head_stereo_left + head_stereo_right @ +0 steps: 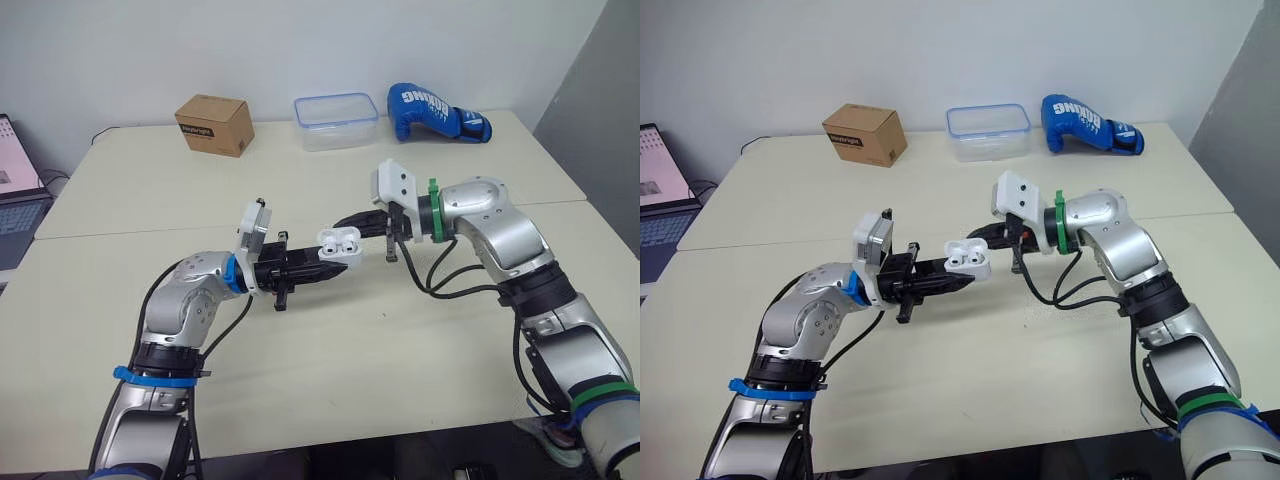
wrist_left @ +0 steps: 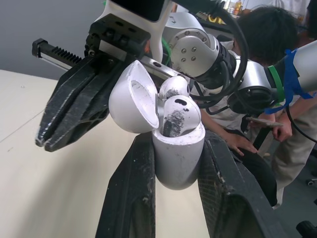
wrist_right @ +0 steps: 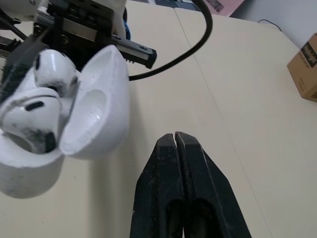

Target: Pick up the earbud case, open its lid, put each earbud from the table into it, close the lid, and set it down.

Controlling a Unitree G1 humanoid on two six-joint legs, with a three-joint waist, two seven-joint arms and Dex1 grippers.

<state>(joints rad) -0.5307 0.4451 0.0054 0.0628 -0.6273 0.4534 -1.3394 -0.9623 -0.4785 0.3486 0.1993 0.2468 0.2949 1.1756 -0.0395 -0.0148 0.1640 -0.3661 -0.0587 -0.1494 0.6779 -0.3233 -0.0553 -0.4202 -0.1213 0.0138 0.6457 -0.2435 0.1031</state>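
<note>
Above table (image 1: 120,200) | left pincer (image 1: 333,266) clamped on open earbud case (image 1: 338,243) | right pincer (image 3: 174,141) together | glove (image 1: 430,108) reads BOXING

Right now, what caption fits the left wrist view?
Left gripper clamps the open earbud case, both earbuds seated, shut right gripper beside its lid.

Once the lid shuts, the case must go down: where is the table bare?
Free: table front between the arms, and left of the cardboard box. Crowded: back edge (box, plastic container, boxing glove) and centre, where the left gripper holds the earbud case by the right gripper.
</note>
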